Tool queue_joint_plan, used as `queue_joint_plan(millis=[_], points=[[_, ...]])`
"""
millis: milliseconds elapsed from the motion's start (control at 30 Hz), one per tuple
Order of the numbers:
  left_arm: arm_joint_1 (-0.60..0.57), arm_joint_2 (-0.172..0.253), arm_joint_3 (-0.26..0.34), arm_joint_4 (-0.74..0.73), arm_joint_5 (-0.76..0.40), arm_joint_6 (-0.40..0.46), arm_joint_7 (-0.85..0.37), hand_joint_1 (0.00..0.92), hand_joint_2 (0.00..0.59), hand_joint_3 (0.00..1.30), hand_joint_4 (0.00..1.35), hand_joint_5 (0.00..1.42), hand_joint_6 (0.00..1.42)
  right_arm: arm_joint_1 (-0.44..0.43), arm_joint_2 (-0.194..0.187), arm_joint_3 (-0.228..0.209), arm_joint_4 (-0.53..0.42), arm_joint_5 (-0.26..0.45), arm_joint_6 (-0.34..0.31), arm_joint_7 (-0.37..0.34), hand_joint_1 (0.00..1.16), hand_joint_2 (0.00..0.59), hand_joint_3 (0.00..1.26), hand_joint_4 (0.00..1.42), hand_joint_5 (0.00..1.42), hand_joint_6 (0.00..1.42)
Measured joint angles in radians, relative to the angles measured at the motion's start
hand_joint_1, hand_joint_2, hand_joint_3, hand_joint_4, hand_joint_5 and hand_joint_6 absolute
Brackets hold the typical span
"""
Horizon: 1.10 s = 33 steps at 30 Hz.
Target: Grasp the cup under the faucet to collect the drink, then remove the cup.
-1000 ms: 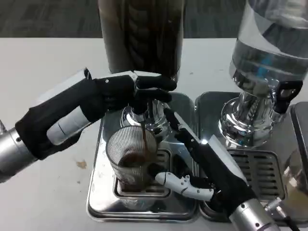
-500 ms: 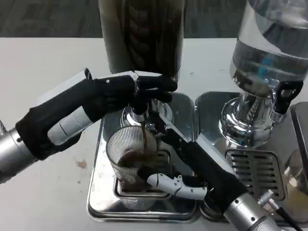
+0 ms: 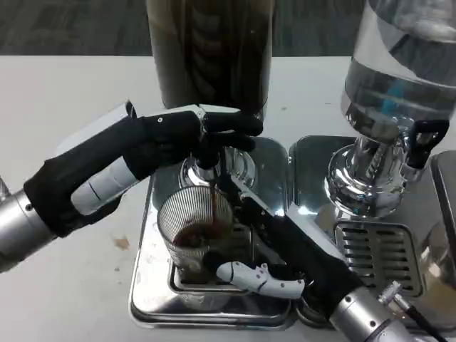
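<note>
White table (image 3: 64, 92) (dark carpet (image 3: 71, 25) behind) bears chrome drip tray (image 3: 142, 296)

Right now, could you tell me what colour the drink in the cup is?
Dark brown, seen in the head view inside the ribbed clear cup.

Clear water dispenser (image 3: 399, 78) with black tap (image 3: 425, 137), white table (image 3: 64, 92)

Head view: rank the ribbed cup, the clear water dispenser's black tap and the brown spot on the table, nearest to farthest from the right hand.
1. Ribbed cup: against the right hand, on its left.
2. Black tap: up and right.
3. Brown spot: far left, beyond the tray.
</note>
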<state>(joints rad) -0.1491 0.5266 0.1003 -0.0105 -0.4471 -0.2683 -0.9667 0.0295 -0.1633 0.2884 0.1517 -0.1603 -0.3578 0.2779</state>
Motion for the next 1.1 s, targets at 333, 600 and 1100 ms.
queue_joint_plan(millis=[333, 600, 1100], points=[[0.004, 0.0, -0.001, -0.004, 0.0, 0.0, 0.006, 0.0, 0.093, 0.3, 0.21, 0.24, 0.14, -0.013, -0.001, 0.0, 0.007, 0.007, 0.0, 0.014, 0.54, 0.207, 0.0, 0.0, 0.0, 0.03], [0.011, 0.0, -0.002, -0.01, 0.001, 0.0, 0.015, 0.0, 0.097, 0.3, 0.21, 0.24, 0.14, -0.024, -0.005, 0.0, 0.007, -0.006, 0.005, 0.015, 0.54, 0.207, 0.0, 0.0, 0.0, 0.02], [0.017, 0.0, -0.001, -0.018, 0.008, 0.0, 0.025, 0.0, 0.1, 0.3, 0.22, 0.25, 0.14, -0.061, -0.004, 0.0, 0.039, -0.051, 0.016, -0.005, 0.63, 0.182, 0.0, 0.0, 0.0, 0.02]])
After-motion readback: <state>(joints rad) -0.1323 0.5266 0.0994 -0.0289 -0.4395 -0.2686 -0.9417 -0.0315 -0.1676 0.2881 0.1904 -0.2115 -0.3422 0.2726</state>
